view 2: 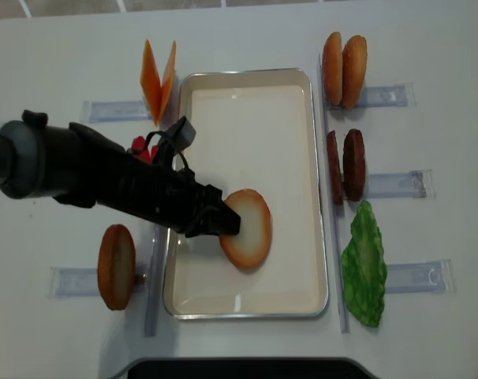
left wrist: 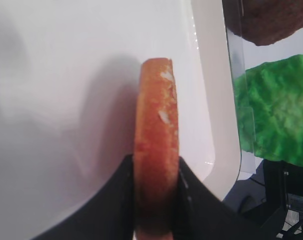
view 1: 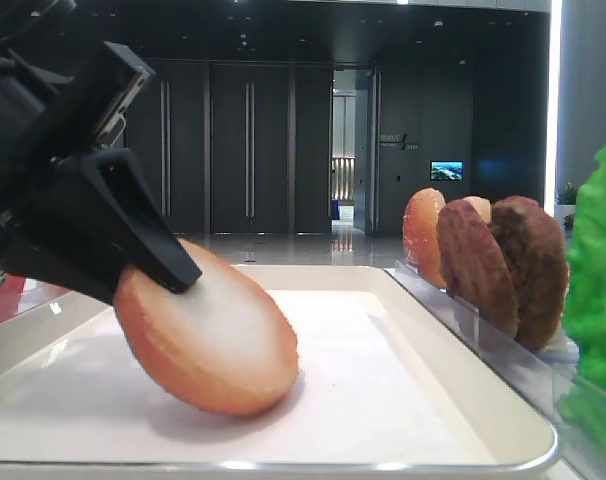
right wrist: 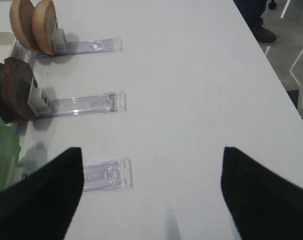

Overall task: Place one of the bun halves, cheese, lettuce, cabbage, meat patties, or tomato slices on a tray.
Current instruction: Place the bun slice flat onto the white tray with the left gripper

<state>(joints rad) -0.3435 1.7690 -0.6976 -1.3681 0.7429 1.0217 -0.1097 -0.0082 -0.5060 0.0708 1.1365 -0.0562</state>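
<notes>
White table [view 2: 247, 39], tray [view 2: 318, 237], bun half [view 2: 251, 229] tilted, clamped in left gripper [view 2: 227, 223]

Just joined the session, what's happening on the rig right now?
The left gripper has its jaws shut on a bun half, holding it tilted with its lower edge touching the tray liner. It has not let go. The right gripper hangs open over the bare table, holding nothing. Three more bun halves, the patties and the lettuce wait in stands beside the tray.

table [view 2: 247, 39]: white | on it: tray [view 2: 318, 189], clear racks [view 2: 397, 185], perhaps six
</notes>
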